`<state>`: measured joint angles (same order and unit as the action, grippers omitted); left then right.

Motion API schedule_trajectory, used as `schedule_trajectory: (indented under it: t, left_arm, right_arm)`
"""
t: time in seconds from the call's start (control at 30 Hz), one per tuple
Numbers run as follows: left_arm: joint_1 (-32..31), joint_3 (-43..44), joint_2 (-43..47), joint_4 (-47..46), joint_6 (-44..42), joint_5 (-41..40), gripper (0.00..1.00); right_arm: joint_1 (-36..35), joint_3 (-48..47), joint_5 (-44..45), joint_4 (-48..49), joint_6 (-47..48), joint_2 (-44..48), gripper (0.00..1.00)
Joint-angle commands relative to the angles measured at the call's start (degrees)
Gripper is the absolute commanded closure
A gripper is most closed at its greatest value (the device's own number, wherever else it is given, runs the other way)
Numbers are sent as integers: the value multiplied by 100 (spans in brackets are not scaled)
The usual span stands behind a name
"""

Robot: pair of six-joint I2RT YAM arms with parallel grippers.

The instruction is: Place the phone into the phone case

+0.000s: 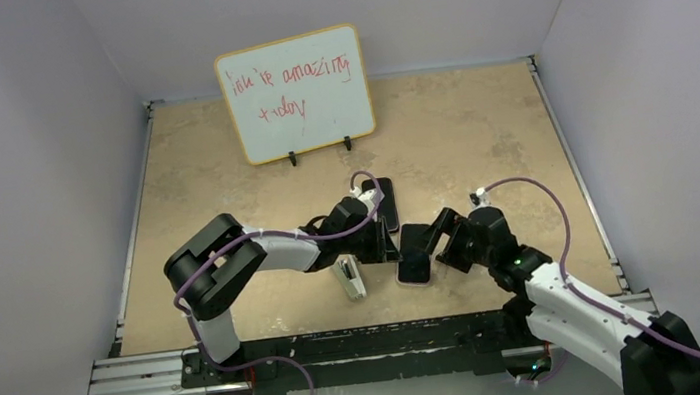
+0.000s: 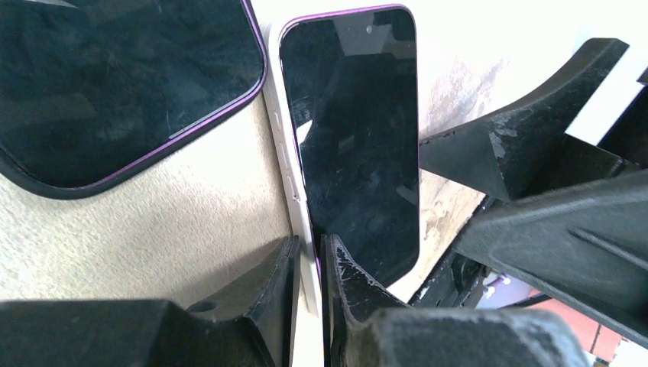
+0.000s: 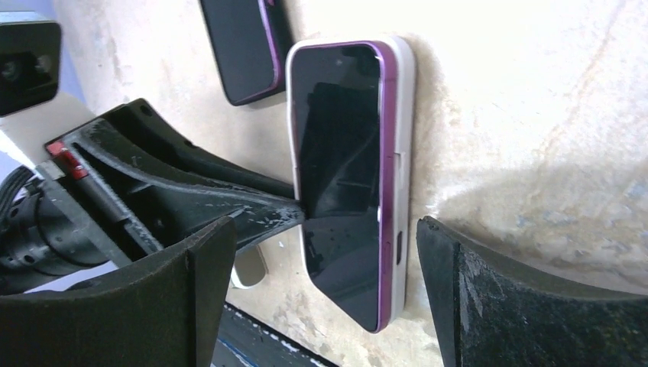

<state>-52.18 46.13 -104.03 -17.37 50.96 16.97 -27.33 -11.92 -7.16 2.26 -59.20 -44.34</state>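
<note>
The phone (image 3: 340, 176), with a dark screen and purple rim, lies partly in the translucent whitish phone case (image 3: 405, 153); its purple side stands proud of the case wall. In the left wrist view the phone (image 2: 359, 138) has the case's white wall (image 2: 286, 168) along its left. My left gripper (image 2: 309, 260) is shut on that case wall at the phone's near end. My right gripper (image 3: 325, 229) is open, one finger on each side of the phone and case. In the top view both grippers, left (image 1: 387, 243) and right (image 1: 429, 243), meet at the phone (image 1: 415, 265).
A second dark phone in a black case (image 1: 385, 203) lies just behind and also shows in the left wrist view (image 2: 115, 84). A small grey stapler (image 1: 349, 278) sits to the left of the phone. A whiteboard (image 1: 295, 93) stands at the back.
</note>
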Motion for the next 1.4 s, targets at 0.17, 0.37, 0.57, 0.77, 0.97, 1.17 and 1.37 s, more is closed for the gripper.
schedule_trajectory:
  t: [0.17,0.37,0.57,0.77,0.97,1.17,1.37]
  left_arm:
    - [-46,-174,28,-351,417,430,86]
    - [-38,-209,-198,-614,628,650,88]
    - [34,-50,-107,-157,362,526,80]
    - [50,-55,93,226,116,282,70]
    - [50,-113,161,255,81,206,68]
    - [50,-113,202,198,81,200,69]
    - [50,-110,196,181,98,204,70]
  right_arm:
    - [-18,44,55,182,11,-539,12]
    - [-18,177,-495,1220,-133,-955,11]
    - [-18,365,-1182,2347,-555,-535,11]
    - [-18,627,-1342,3211,-876,-395,12]
    - [-19,767,-1527,3682,-977,-455,14]
    - [-18,787,-1473,3435,-921,-168,16]
    - [-18,706,-1279,2769,-628,-335,27]
